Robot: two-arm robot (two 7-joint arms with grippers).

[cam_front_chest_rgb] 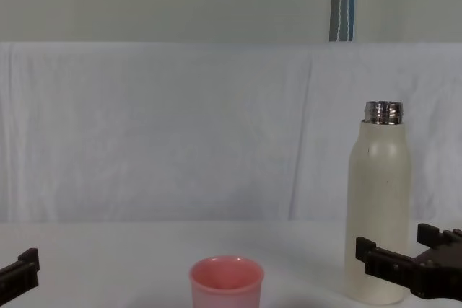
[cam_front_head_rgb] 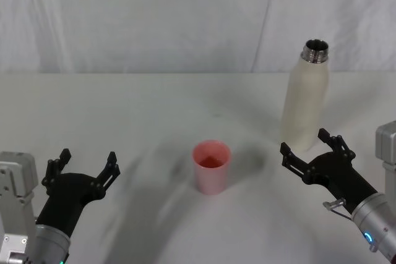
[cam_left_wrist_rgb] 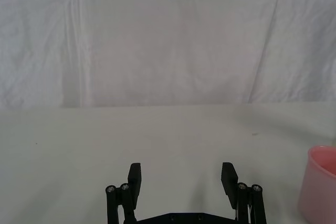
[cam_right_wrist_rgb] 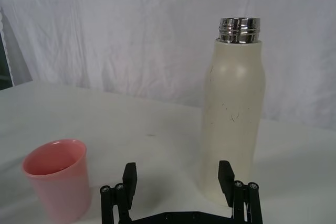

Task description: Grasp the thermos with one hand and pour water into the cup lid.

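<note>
Nearest us, the left gripper sits at the table's near left, fingers spread wide, nothing held. The right gripper is on the near right, jaws wide open and empty, just short of the thermos. Mid-table, the pink cup lid stands upright, between the grippers, left of the thermos. Farther back, the thermos stands upright, uncapped, steel neck bare; no readable writing on it. White cloth hangs behind.
</note>
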